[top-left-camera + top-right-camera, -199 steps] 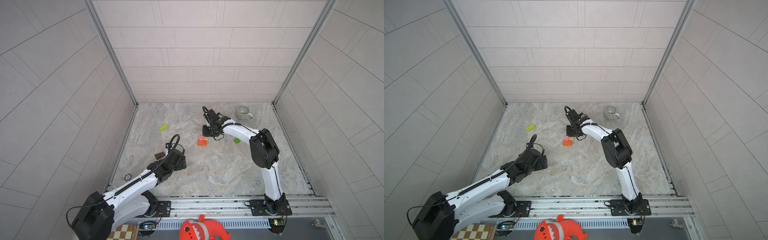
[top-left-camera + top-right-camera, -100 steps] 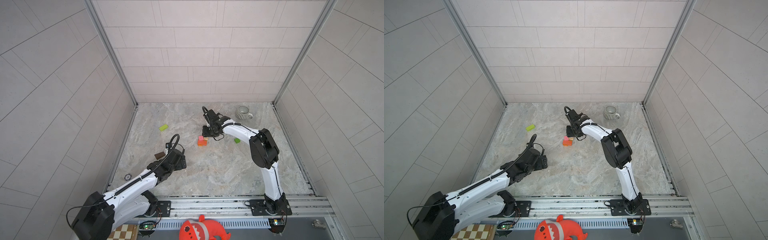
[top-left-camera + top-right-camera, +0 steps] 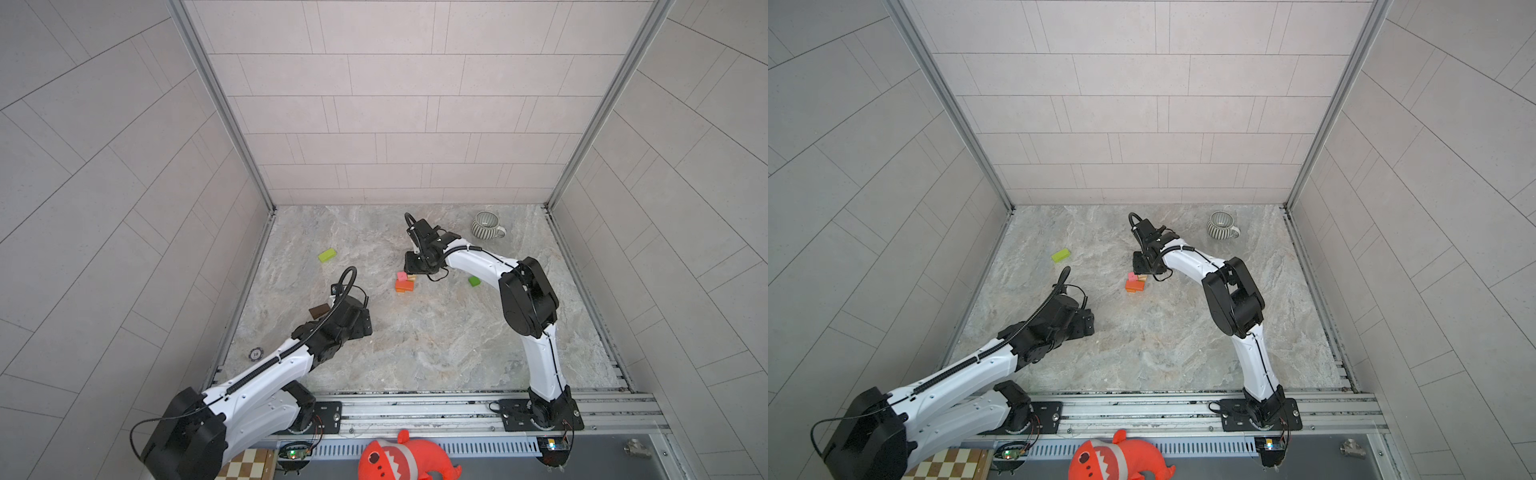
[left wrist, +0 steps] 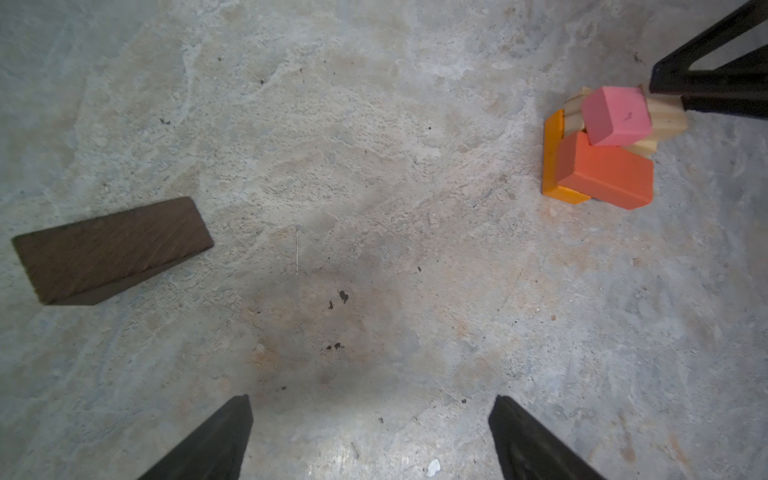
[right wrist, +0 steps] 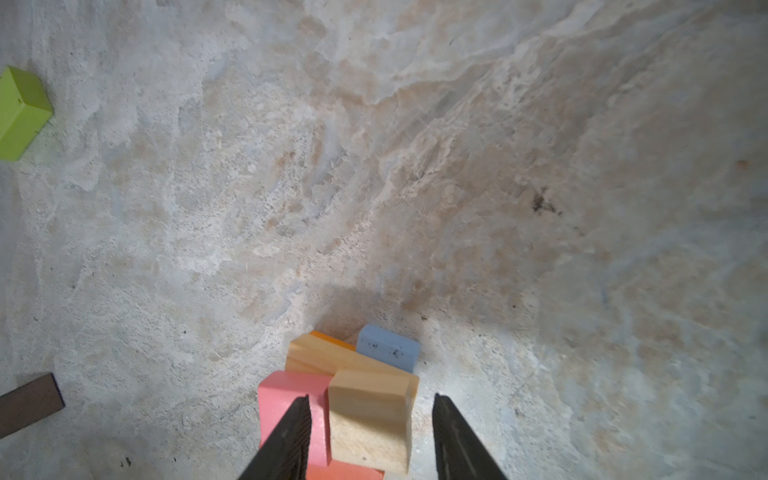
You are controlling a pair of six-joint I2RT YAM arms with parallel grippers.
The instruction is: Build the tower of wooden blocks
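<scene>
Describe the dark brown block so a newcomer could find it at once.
On the marble-patterned table, find the left arm's black wrist, near the left wall. The dark brown block lies flat on the table beside it, on the wall side, alone. Unlike the green blocks and the orange-pink stack, it is a dark, thin slab.

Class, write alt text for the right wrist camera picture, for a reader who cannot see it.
The two black fingers of the right hand stand open around a tan block in a small cluster with a pink block and a blue block. A green block and a dark brown block lie apart on the mottled stone surface.
</scene>
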